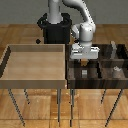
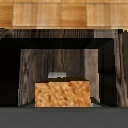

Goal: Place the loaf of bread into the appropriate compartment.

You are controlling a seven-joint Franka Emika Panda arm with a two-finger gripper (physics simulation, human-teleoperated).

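The gripper [image 1: 84, 59] hangs right of centre in the exterior view, over the dark compartment box [image 1: 75, 80] beside the pale wood tray [image 1: 10, 55] on the exterior view's left. The loaf of bread [image 1: 84, 62] shows as a small brown lump directly below the gripper, at its fingertips, above a front compartment. In the wrist view the loaf [image 2: 62, 94] fills the lower centre of the frame, with the dark compartment walls behind it. Fingers are not clearly visible; whether the gripper clamps the loaf cannot be told. A small grey block [image 1: 84, 73] sits in a front compartment.
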